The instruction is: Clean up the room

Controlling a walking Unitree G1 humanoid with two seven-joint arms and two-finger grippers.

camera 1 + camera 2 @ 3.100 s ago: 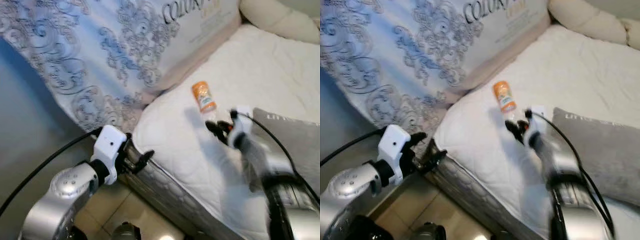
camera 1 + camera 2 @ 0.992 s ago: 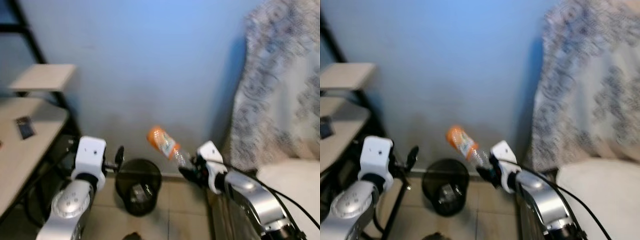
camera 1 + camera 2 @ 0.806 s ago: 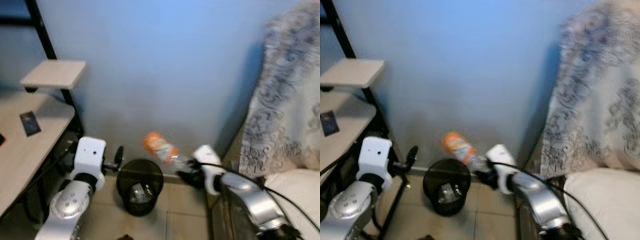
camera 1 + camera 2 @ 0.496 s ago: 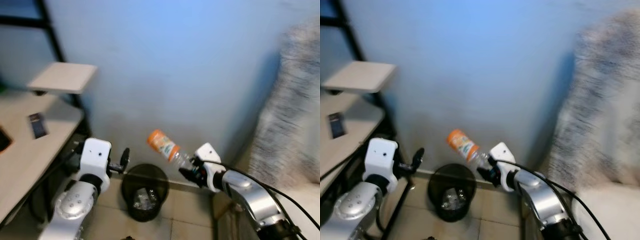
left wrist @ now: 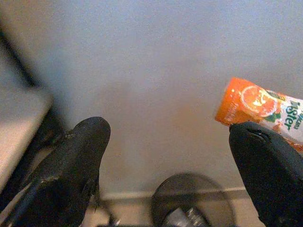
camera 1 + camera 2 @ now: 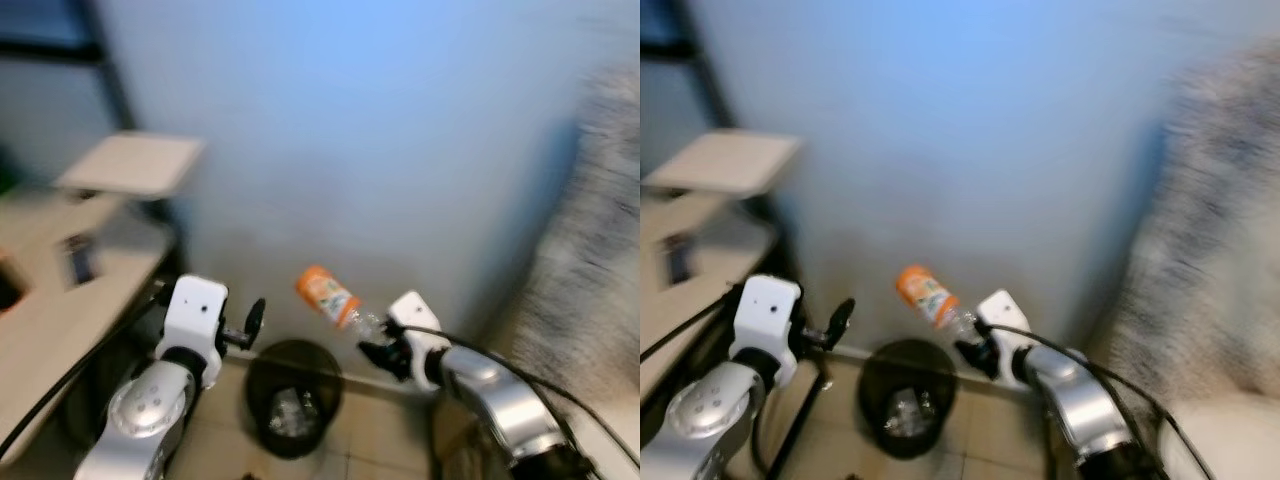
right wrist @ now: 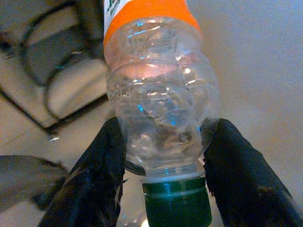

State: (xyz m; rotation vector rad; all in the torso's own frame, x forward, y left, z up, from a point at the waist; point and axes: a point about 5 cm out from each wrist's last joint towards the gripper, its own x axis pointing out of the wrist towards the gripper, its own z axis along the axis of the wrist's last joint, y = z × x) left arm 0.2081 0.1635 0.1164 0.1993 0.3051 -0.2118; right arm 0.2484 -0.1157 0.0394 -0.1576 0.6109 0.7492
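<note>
My right gripper (image 6: 377, 350) is shut on a clear plastic bottle (image 6: 330, 298) with an orange label and a green cap (image 7: 177, 204). It grips the neck end, and the bottle tilts up and to the left, above the right rim of a black mesh waste bin (image 6: 294, 411). The bin stands on the tiled floor against the blue wall and holds some rubbish. In the right wrist view both black fingers (image 7: 99, 170) press the bottle's clear shoulder. My left gripper (image 5: 165, 170) is open and empty, held left of the bin; the bottle's label (image 5: 258, 111) lies beyond it.
A wooden desk (image 6: 50, 300) with a black frame and a small raised shelf (image 6: 130, 165) stands on the left. A patterned quilt (image 6: 590, 250) hangs at the right edge, blurred. The blue wall (image 6: 350, 120) is close ahead.
Earlier the bottle lay on the bed; my right gripper took it and the view turned to the bin. In the last second the bin has drawn nearer and the picture has blurred.
</note>
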